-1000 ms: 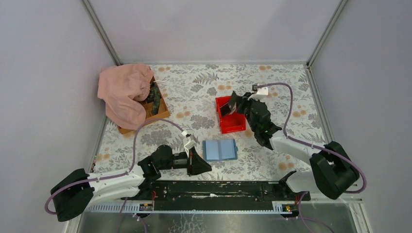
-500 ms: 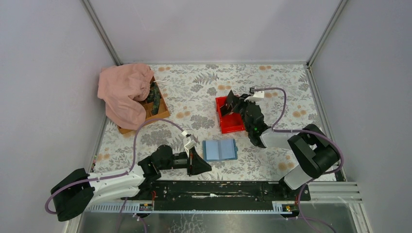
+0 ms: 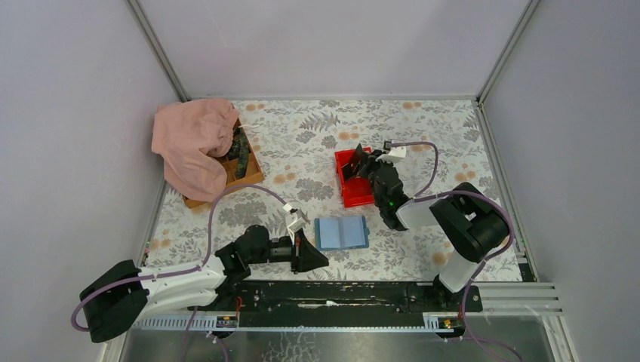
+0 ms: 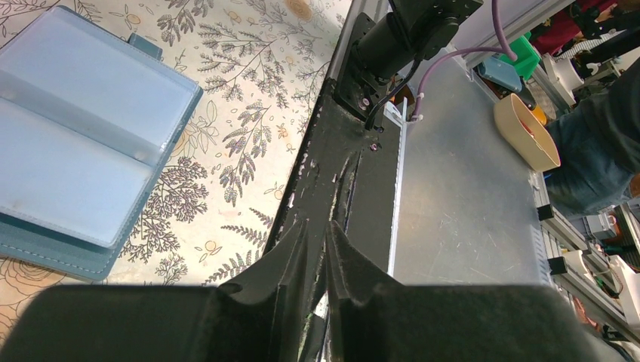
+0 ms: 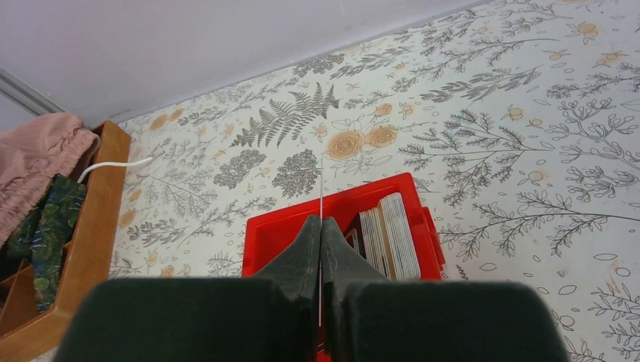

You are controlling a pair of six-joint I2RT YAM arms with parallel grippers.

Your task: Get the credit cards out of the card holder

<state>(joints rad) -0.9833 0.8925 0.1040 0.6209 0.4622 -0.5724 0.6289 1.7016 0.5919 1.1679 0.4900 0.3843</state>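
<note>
Credit cards (image 5: 389, 237) stand on edge inside the red bin (image 5: 264, 235), one more thin card (image 5: 321, 188) pinched in the clamped right gripper (image 5: 321, 226) just above that bin, the card holder (image 3: 341, 232) lying open on the tabletop (image 3: 302, 143) nearer the arm bases than the bin, just beside the empty left gripper (image 4: 315, 234), its jaws a slit apart.

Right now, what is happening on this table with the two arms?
The right gripper is shut on a thin card, held edge-up over the red bin, where other cards stand in a row. The blue card holder lies open and flat on the table. The left gripper sits low beside it, jaws slightly apart, holding nothing.
</note>
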